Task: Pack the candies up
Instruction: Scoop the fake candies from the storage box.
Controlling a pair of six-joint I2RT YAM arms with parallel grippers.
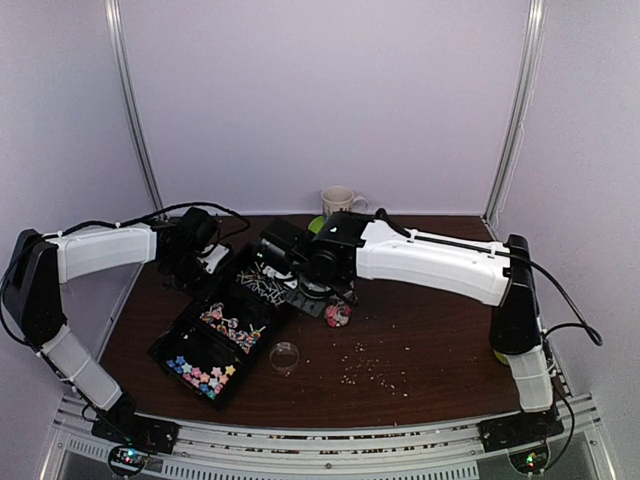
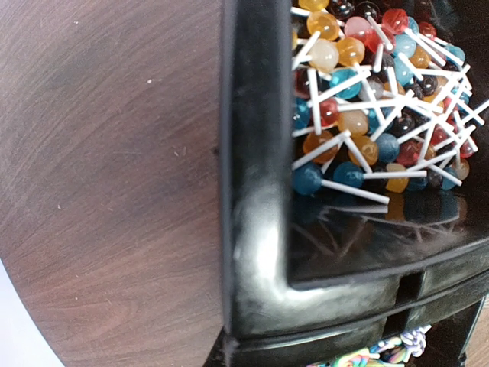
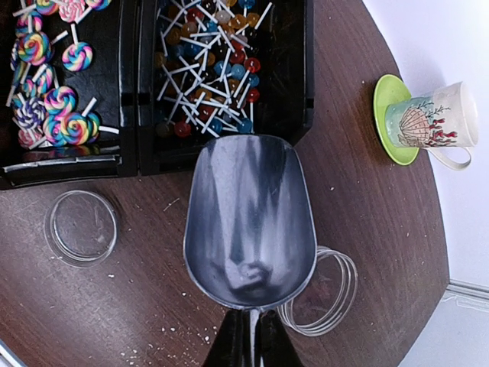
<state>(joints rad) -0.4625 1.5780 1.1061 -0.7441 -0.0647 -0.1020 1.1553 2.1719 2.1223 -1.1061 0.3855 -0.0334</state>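
A black tray [image 1: 172, 342] has three compartments of candies: pastel stars [image 1: 203, 375] nearest, swirl lollipops [image 1: 232, 322] in the middle, and small ball lollipops [image 1: 262, 285] farthest. The small ones show in the upper right of the left wrist view [image 2: 374, 99] and in the right wrist view [image 3: 206, 69] beside the swirls [image 3: 53, 99]. My right gripper [image 3: 250, 344] is shut on the handle of an empty metal scoop [image 3: 250, 222], held over the table just short of the small-lollipop compartment. My left gripper [image 1: 200, 258] is partway along the tray's left side. The rim fills its jaws and the fingers barely show.
A clear round dish [image 3: 325, 294] lies partly under the scoop and a clear lid [image 3: 80, 227] lies beside the tray. The dish sits by the right gripper. A mug [image 3: 432, 118] on a green saucer stands at the back. Pale crumbs [image 1: 375, 365] dot the table.
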